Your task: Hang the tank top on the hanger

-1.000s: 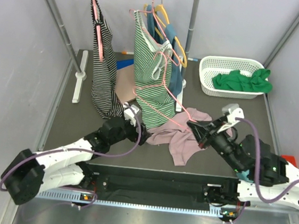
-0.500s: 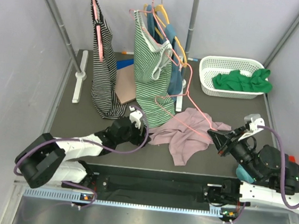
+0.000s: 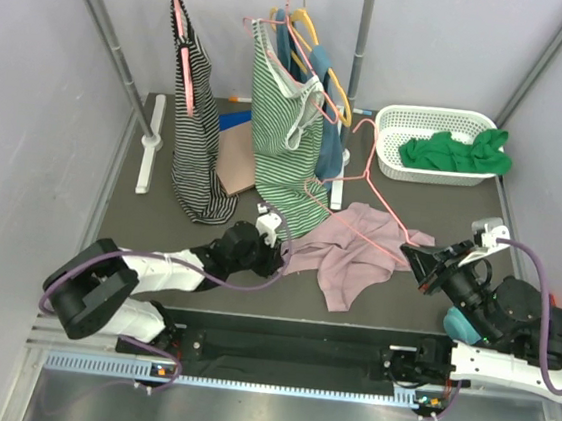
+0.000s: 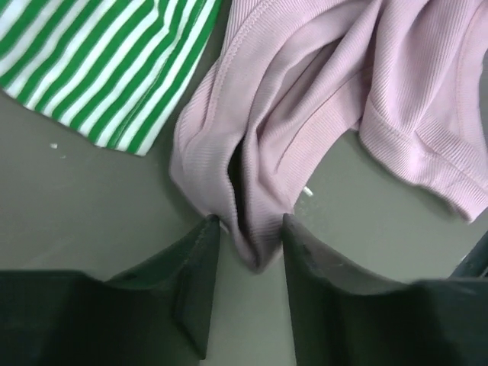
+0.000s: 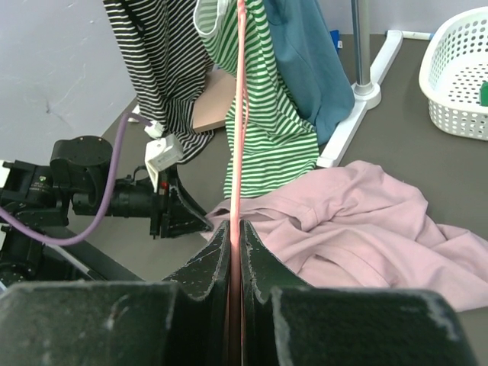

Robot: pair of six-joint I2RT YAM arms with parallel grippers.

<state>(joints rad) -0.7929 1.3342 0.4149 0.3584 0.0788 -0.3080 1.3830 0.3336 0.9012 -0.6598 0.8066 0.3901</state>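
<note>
Tank top (image 3: pixel 353 246) crumpled at worktop's (image 3: pixel 161 208) near edge.
Left gripper (image 4: pixel 245 225) spread astride its fold; right gripper (image 5: pixel 235 229) pinched the hanger (image 5: pixel 239 114).

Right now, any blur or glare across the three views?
Top external: even light, sharp, soft shadows, no glare on the tank top. Left wrist: ribbing crisp, left end effector dark and soft. Right wrist: hanger slightly soft near the lens, background clear.

Crumpled mauve tank top (image 3: pixel 352 248) beneath slim salmon hanger (image 5: pixel 238 114)
</note>
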